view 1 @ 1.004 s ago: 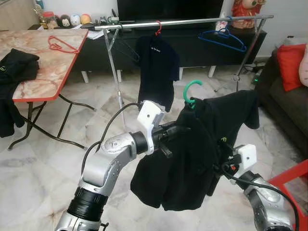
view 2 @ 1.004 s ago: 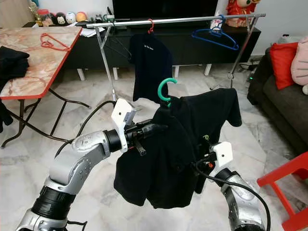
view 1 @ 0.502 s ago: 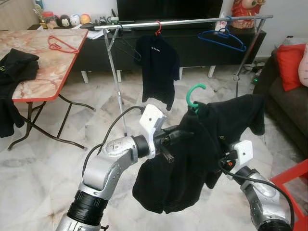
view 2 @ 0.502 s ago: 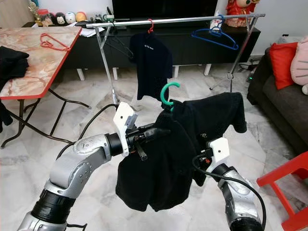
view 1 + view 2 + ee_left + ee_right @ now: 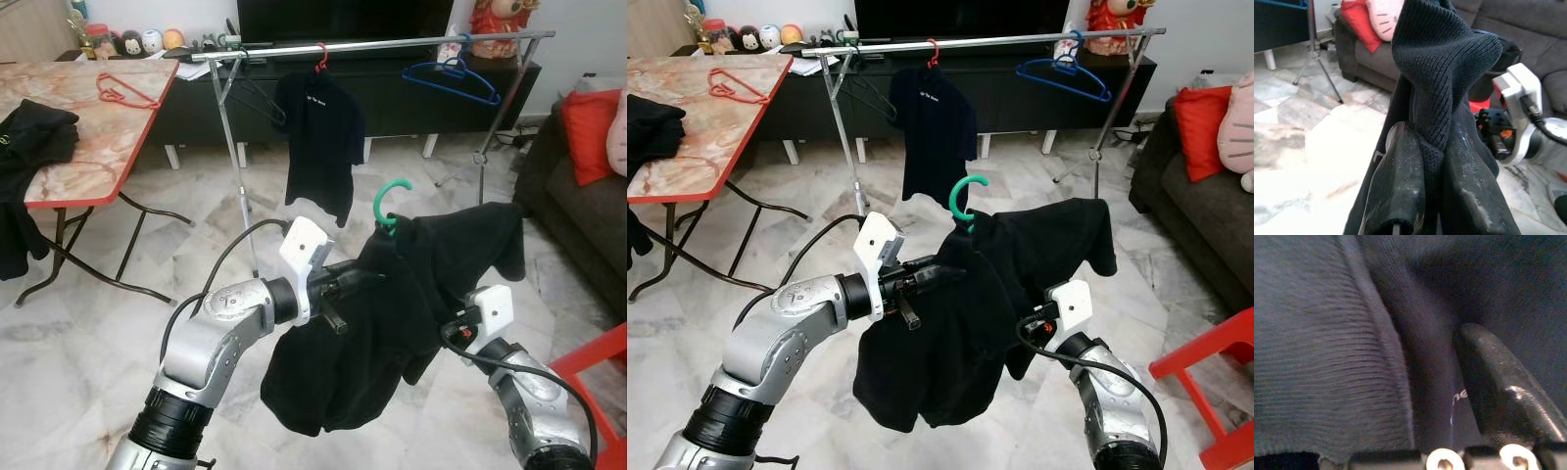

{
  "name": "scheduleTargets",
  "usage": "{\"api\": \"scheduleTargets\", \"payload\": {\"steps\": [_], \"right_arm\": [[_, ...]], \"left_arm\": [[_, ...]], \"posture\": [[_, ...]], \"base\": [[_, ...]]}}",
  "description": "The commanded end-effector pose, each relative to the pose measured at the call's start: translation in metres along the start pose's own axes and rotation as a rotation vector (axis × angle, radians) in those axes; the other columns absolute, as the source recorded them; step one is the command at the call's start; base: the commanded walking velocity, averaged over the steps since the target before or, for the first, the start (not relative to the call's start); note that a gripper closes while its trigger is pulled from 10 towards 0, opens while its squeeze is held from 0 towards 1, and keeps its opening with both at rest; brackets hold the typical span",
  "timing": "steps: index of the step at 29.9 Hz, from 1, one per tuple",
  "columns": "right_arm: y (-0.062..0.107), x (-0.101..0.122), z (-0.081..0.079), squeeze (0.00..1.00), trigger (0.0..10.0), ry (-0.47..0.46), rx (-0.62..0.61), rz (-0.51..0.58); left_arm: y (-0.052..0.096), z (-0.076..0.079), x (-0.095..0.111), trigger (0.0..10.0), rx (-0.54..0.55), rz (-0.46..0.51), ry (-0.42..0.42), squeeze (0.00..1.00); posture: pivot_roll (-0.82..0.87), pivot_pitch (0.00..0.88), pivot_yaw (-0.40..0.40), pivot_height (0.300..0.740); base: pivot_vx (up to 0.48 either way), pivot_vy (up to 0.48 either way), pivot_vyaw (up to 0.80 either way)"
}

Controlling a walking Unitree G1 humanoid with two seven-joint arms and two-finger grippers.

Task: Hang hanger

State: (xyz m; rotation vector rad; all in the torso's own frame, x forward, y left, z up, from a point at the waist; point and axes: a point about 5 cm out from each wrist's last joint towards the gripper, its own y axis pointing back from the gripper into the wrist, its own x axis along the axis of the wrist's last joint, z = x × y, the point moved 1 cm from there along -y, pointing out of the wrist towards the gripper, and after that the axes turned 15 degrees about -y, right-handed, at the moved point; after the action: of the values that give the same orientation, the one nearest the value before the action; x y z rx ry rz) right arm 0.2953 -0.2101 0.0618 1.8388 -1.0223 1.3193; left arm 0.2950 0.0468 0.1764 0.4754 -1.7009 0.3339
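A black shirt (image 5: 392, 323) hangs on a green hanger whose hook (image 5: 390, 201) sticks up above its collar. I hold it in mid-air in front of me, well short of the silver clothes rail (image 5: 392, 44). My left gripper (image 5: 367, 274) is shut on the shirt's near shoulder; in the left wrist view both fingers (image 5: 1400, 166) pinch a fold of the knit fabric. My right gripper (image 5: 1043, 328) is pressed into the shirt's other side, with black cloth draped over it.
On the rail hang a black shirt (image 5: 318, 137) on a red hanger and a bare blue hanger (image 5: 453, 78). A marble table (image 5: 98, 127) with a red hanger (image 5: 125, 93) and black clothes stands left. A sofa (image 5: 578, 196) and a red chair (image 5: 598, 362) are at the right.
Both arms have shifted slightly, so the held shirt and its green hook sit a little lower and more to the left. The left gripper's hold is unchanged.
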Motion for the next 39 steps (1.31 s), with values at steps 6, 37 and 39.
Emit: {"api": "scheduleTargets", "payload": {"steps": [6,37,39], "right_arm": [[-0.001,-0.001,0.0,0.0,0.0,0.012,-0.002,-0.01],[0.001,-0.003,0.014,0.0,0.0,0.1,-0.022,-0.142],[0.002,-0.005,0.016,0.0,0.0,0.099,-0.025,-0.159]], "left_arm": [[0.001,-0.002,-0.001,10.0,0.024,-0.006,-0.03,0.0],[0.107,-0.006,-0.05,10.0,-0.268,-0.368,-0.321,0.0],[0.114,-0.008,-0.046,10.0,-0.287,-0.347,-0.319,0.0]], "posture": [[-0.02,0.0,-0.026,0.74],[-0.01,0.0,-0.036,0.74],[-0.01,0.0,-0.041,0.74]], "base": [[0.0,0.0,0.0],[0.0,0.0,0.0],[0.0,0.0,0.0]]}}
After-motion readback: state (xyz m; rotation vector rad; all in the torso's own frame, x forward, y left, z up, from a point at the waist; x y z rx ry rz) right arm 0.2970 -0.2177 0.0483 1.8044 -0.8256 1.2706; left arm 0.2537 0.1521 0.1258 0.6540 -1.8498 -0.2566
